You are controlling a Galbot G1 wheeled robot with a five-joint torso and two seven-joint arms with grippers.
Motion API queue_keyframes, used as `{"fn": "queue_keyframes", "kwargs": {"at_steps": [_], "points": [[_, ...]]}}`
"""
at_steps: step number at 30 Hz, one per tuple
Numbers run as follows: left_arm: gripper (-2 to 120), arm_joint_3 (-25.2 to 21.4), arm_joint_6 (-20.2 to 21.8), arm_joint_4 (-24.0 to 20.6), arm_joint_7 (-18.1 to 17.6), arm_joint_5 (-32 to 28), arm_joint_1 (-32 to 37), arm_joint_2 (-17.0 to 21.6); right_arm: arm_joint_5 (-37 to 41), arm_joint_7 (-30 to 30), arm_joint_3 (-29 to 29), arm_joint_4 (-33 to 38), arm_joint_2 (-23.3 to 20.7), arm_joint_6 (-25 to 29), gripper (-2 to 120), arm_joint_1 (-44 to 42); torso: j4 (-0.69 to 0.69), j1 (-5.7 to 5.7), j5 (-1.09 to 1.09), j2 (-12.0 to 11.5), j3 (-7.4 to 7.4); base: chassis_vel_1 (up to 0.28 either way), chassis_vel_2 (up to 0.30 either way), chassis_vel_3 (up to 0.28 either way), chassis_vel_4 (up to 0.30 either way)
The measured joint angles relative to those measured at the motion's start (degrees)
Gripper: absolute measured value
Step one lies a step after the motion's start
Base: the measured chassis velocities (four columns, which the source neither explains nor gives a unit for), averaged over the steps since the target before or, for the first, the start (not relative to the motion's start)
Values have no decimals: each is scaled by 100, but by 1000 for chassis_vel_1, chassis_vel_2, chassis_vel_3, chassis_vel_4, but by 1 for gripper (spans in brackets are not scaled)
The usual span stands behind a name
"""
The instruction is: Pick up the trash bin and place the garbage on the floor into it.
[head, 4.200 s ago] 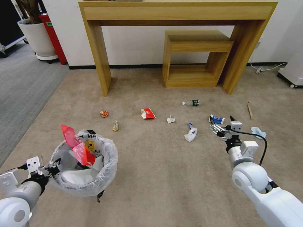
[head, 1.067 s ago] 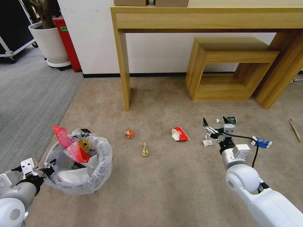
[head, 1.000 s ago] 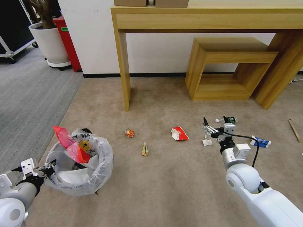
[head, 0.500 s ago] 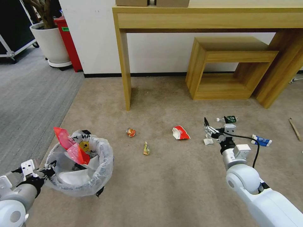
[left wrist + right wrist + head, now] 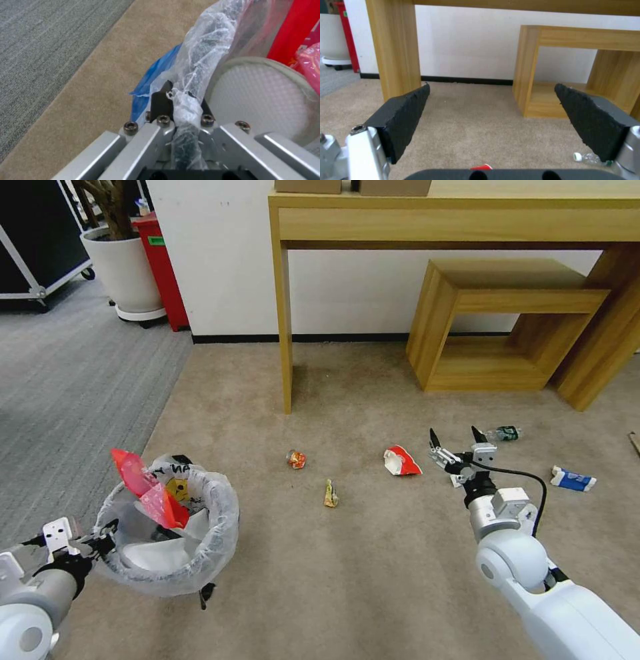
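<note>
Two arms are in play here. Down at the near left, the left gripper (image 5: 100, 533) is clamped on the rim of the trash bin (image 5: 167, 533), and the left wrist view confirms it: the fingers (image 5: 161, 103) pinch the bag-wrapped rim. The bin hangs at the robot's left side over the beige carpet (image 5: 347, 580), its crinkly white liner (image 5: 223, 513) folded over the edge. Inside sit a red plastic bag (image 5: 150, 493) poking up past the rim and a white slipper (image 5: 266, 100) lying against the inner wall.

Over on the right, the right gripper (image 5: 453, 441) hovers with its fingers spread wide and nothing between them, just beside the red-and-white wrapper (image 5: 402, 461). A scrap of white paper (image 5: 456, 481) peeks out right under the wrist. Further left lie a small crumpled red wrapper (image 5: 296, 459) and a yellowish wrapper (image 5: 331, 493). The green-labelled bottle (image 5: 503, 433) rests just past the gripper, the blue-white carton (image 5: 573, 479) off to its right, both well apart from the bin.
</note>
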Motion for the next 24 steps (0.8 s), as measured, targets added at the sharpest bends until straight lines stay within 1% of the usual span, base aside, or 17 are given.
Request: {"fn": "queue_keyframes", "kwargs": {"at_steps": [5,7,10,17,21,24], "points": [[1,-28,0,0,1,-17,-2,23,-1,9,7,17,-7,-59,96,-1,-1,0,0,0,0,0,0,0,0],[1,-34,-1,0,1,-24,-2,32,-4,23,16,32,-10,-106,92,-3,0,0,-1,0,0,0,0,0,0],[1,-33,0,-1,1,-24,-2,22,-11,36,22,41,-11,-146,91,-20,0,0,-1,0,0,0,0,0,0],[1,-19,-4,0,4,-16,5,-1,-30,33,41,56,-12,-163,92,-54,0,0,-1,0,-1,-18,16,8,-17],[1,-26,-10,-1,23,-16,17,0,-37,33,42,63,-6,-163,92,-63,-1,-1,-1,0,-1,-108,112,105,-102],[1,-32,-22,-4,42,-9,43,-8,-20,51,36,98,10,-180,92,-82,0,0,0,0,0,-159,181,186,-167]]}}
